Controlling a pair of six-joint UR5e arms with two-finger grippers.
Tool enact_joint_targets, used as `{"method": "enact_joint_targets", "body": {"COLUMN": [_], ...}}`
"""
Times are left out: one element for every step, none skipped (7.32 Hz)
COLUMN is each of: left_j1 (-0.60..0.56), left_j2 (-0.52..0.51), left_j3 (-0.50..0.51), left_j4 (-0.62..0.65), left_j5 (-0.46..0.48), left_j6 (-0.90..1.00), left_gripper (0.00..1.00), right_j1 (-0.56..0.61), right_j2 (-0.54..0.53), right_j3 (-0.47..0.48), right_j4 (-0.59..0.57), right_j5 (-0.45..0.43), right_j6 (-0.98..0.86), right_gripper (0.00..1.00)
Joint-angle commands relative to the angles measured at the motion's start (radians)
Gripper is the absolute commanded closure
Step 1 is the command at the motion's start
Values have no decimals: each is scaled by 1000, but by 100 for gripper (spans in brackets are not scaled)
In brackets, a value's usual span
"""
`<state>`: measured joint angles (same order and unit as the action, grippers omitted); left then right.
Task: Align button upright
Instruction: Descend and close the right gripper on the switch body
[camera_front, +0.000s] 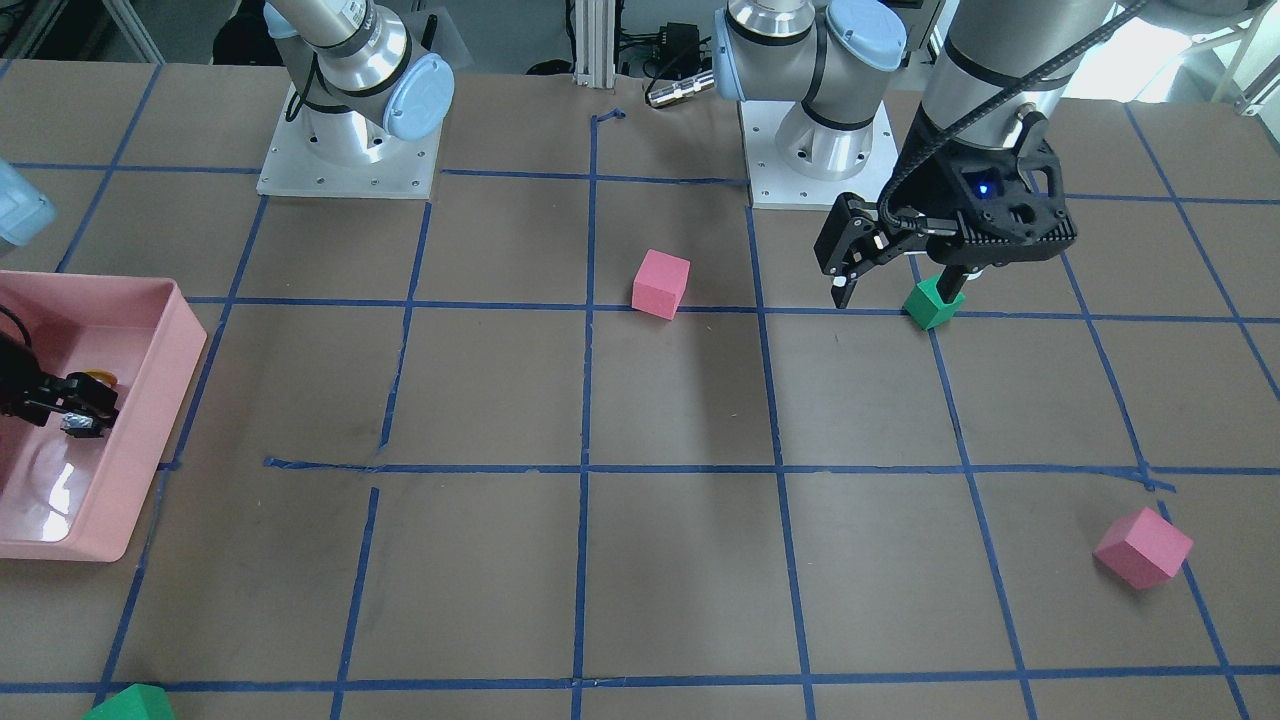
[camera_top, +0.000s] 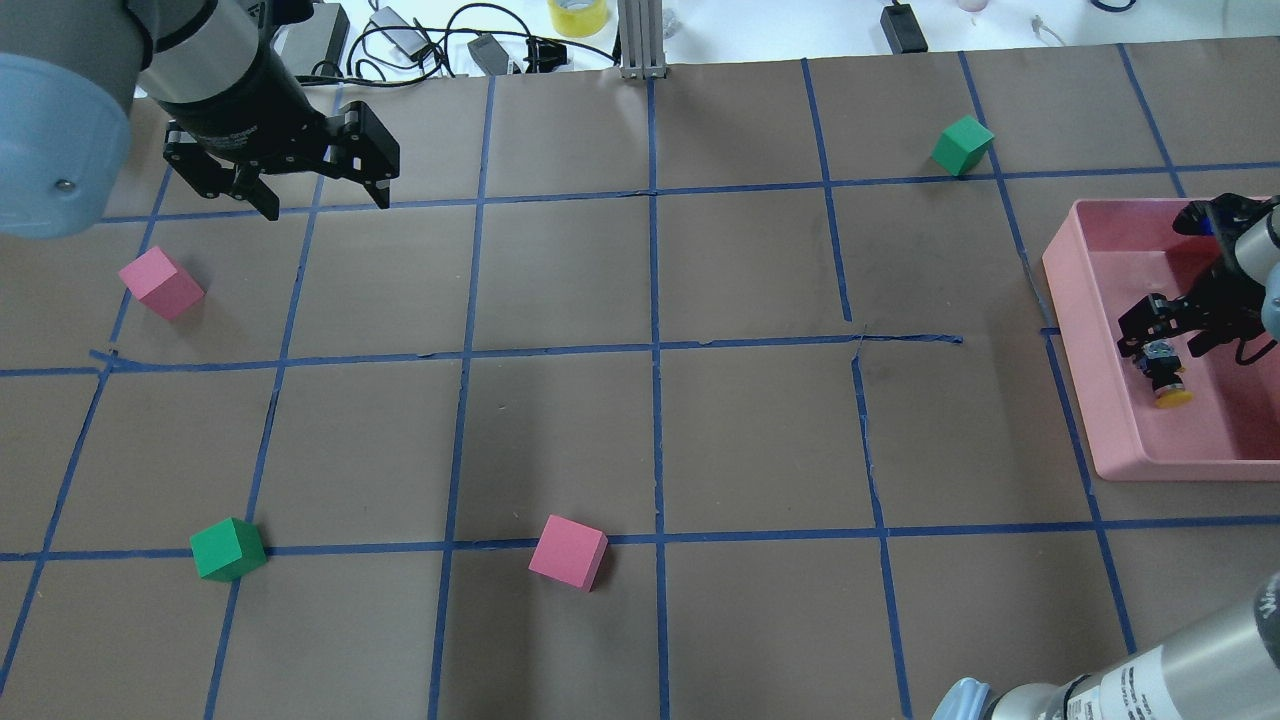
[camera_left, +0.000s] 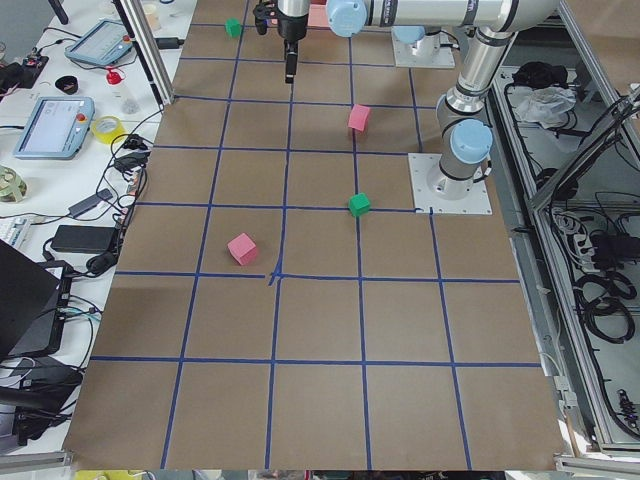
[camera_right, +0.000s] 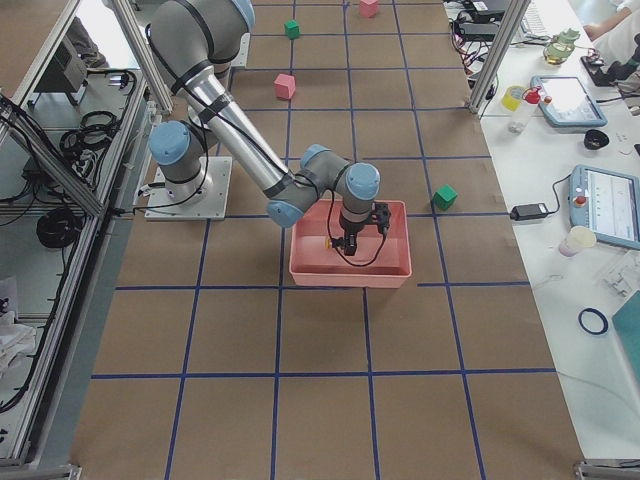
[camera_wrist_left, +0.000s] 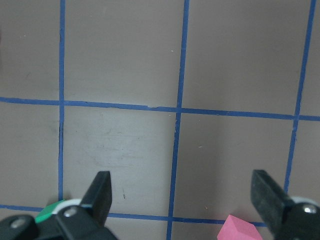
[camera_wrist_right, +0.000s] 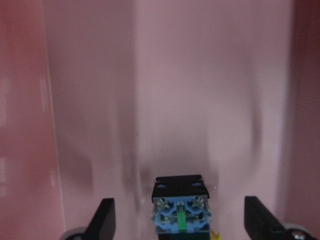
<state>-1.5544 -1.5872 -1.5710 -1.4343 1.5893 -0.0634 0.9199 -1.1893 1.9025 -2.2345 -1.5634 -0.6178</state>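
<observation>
Around the button (camera_top: 1166, 380): pink tray walls (camera_top: 1072, 310).

A: What covers the counter (camera_top: 560, 440)?
B: Brown paper, ruled into squares by blue tape (camera_top: 656, 420).
A: Which loose items appear in the overhead view?
B: A pink cube (camera_top: 161, 283) at left; a second pink cube (camera_top: 568, 552) near centre, touching a tape line; a green cube (camera_top: 228, 549) on that same line; a second green cube (camera_top: 963, 145) far right. A pink tray (camera_top: 1072, 350) occupies the right edge.
</observation>
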Motion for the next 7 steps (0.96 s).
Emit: {"method": "enact_joint_targets", "body": {"left_j1": [0,0,0,0,0,0,0], "left_j2": [-1,-1,-1,-1,-1,-1,-1], "left_j3": [0,0,0,0,0,0,0], "left_j4": [0,0,0,0,0,0,0], "left_j5": [1,1,0,0,1,1,3], "left_j6": [1,1,1,1,1,1,1], "left_gripper": [0,0,0,0,0,0,0], "right_j1": [-1,-1,0,0,0,0,0], "right_j2": [0,0,0,-1,-3,-3,-4], "right_j3": [3,4,4,4,4,3,3], "right_j4": [-1,-1,7,7,10,12,13], "right_j5": [2,-3,-9,-10,-33,-67,-61], "right_j6": [1,1,-3,-5,-3,-2,-3], "right_gripper": [8,20,26,26,40,60,71]}}
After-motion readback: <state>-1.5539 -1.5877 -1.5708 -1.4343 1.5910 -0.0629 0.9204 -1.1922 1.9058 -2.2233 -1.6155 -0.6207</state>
